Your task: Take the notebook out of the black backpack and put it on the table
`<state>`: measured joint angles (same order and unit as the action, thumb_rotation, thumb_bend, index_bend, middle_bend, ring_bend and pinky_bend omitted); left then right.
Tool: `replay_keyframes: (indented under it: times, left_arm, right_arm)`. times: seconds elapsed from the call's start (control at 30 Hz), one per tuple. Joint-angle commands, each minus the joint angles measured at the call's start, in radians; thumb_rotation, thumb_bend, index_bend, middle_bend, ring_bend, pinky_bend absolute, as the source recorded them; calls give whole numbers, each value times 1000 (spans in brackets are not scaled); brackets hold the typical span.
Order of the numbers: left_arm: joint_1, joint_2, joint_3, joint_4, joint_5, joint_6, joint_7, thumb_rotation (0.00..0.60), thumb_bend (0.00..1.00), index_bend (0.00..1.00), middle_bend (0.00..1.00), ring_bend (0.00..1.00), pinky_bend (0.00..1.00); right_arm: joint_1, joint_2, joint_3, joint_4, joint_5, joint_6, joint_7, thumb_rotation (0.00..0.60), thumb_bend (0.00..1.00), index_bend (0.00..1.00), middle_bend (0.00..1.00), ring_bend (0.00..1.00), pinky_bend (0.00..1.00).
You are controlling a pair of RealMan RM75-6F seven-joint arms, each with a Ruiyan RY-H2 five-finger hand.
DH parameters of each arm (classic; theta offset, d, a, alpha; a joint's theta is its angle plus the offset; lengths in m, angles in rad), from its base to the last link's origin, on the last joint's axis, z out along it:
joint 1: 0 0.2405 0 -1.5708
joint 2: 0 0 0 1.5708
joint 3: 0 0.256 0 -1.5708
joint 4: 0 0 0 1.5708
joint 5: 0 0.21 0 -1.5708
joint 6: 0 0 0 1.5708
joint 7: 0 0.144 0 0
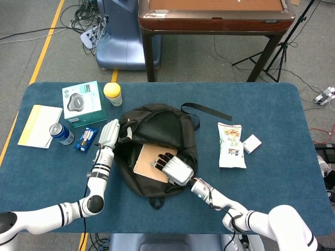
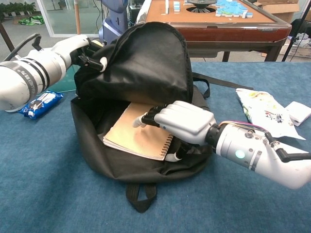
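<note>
Two hands are working this one, and it's looking like the grab step is only getting started. Biggest thing first: the blue counter is carrying the black backpack near its middle, lying with its mouth gaping toward the robot. The left hand is gripping the bag's edge on that side and holding the flap up, which is what's keeping the opening wide. Inside, the notebook is lying flat in the mouth of the bag, spiral edge toward the right hand. That hand is resting palm-down on the cover with fingers stretched across it and the thumb tucking under the spiral edge, so I'd call it a pinch forming, though I can't tell if it's actually clamped yet. Next move, I'm guessing: squeeze that edge properly, then slide the notebook out toward bare counter without snagging the bag's lip.
</note>
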<state>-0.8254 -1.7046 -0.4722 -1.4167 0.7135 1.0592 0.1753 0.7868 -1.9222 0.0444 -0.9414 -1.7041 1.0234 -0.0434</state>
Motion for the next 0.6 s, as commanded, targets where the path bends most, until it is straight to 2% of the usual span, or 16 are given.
replay_keyframes:
  times: [0.03, 0.1, 0.27, 0.5, 0.6]
  left_arm:
    - [1, 2, 0, -1, -1, 0, -1, 600, 582, 736, 537, 474, 315]
    - [2, 4, 0, -2, -2, 0, -3, 600, 582, 735, 536, 474, 315]
    - [5, 11, 0, -4, -4, -1, -9, 600, 582, 735, 529, 474, 315]
    - [5, 14, 0, -6, -8, -6, -17, 600, 582, 735, 521, 474, 315]
    - [4, 15, -3, -6, -11, -7, -22, 600, 582, 735, 517, 474, 314]
  right_arm:
    - [9, -18, -3, 28, -2, 11, 5, 600, 188, 214, 237, 160, 252]
    - [11, -30, -5, 48, -4, 24, 12, 600, 216, 224, 243, 159, 252]
    - [15, -50, -7, 91, -4, 48, 33, 600, 381, 243, 264, 160, 252]
    - [24, -82, -2, 142, -1, 84, 54, 600, 441, 267, 271, 161, 252]
    - [26, -94, 0, 162, 2, 93, 59, 600, 443, 309, 279, 168, 252]
